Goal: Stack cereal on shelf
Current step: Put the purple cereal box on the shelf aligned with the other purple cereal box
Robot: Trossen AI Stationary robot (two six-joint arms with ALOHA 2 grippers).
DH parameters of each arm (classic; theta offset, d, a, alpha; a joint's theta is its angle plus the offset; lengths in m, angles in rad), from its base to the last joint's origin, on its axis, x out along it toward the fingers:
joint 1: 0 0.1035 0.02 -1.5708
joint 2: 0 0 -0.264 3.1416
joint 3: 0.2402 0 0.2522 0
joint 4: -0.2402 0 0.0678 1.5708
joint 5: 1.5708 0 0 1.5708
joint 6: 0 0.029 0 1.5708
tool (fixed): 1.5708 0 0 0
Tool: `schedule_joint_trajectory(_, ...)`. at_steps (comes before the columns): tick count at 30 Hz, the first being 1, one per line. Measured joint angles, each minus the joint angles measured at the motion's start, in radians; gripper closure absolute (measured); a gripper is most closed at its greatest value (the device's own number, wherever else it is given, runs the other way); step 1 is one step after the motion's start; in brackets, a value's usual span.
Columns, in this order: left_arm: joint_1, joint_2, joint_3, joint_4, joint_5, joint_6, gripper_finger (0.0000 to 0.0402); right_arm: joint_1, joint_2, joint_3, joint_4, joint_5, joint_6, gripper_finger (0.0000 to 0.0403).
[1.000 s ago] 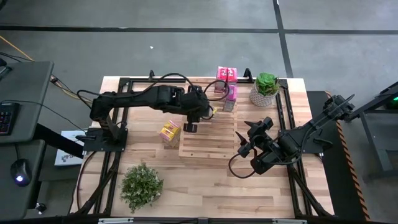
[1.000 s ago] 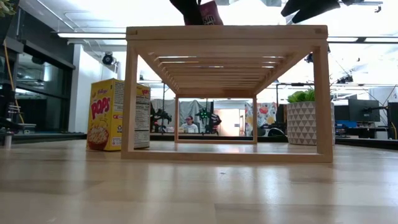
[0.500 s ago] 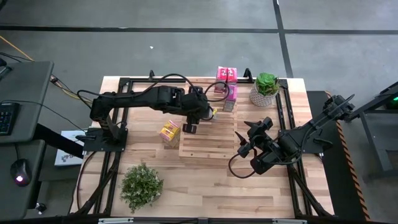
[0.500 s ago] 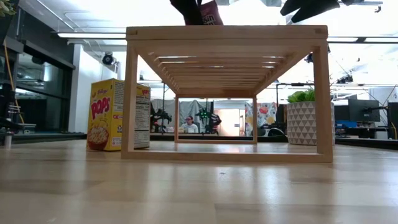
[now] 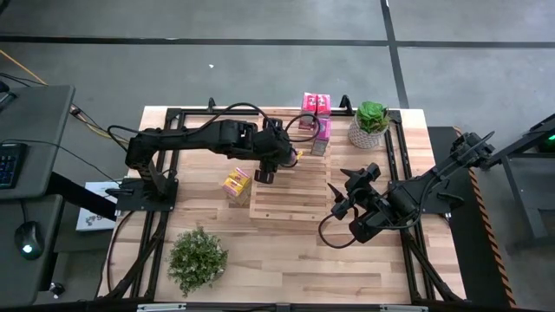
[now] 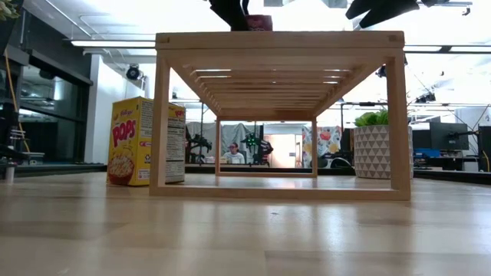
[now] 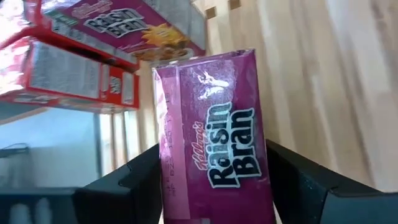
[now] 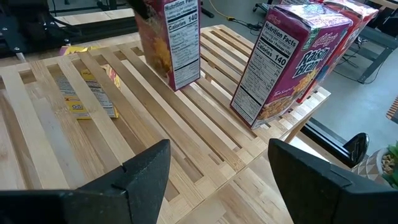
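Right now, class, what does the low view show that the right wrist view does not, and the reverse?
Only the low view shows the shelf's legs, the front of the yellow cereal box beside the shelf, and the patterned plant pot. Only the right wrist view shows the slatted top from above and the pink boxes at its edge. Both show the wooden shelf and the pink box under the left end effector.
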State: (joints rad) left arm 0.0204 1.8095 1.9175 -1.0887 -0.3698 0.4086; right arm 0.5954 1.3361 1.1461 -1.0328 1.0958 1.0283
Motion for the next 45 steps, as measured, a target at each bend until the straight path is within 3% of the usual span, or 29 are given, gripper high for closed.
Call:
schedule_joint_trajectory(12,0.0,0.0,0.0,0.002,-0.097,0.04,0.0167,0.0,0.0,0.0,0.0,0.001,0.0,0.0139)
schedule_joint_trajectory(40,-0.001,0.0,0.0,0.014,-0.087,0.038,0.0167,0.0,0.0,0.0,0.003,0.002,0.0,0.0139)
schedule_joint_trajectory(45,-0.001,0.0,0.0,0.014,-0.093,0.039,0.0151,0.0,0.0,0.0,0.003,0.002,0.0,0.0139)
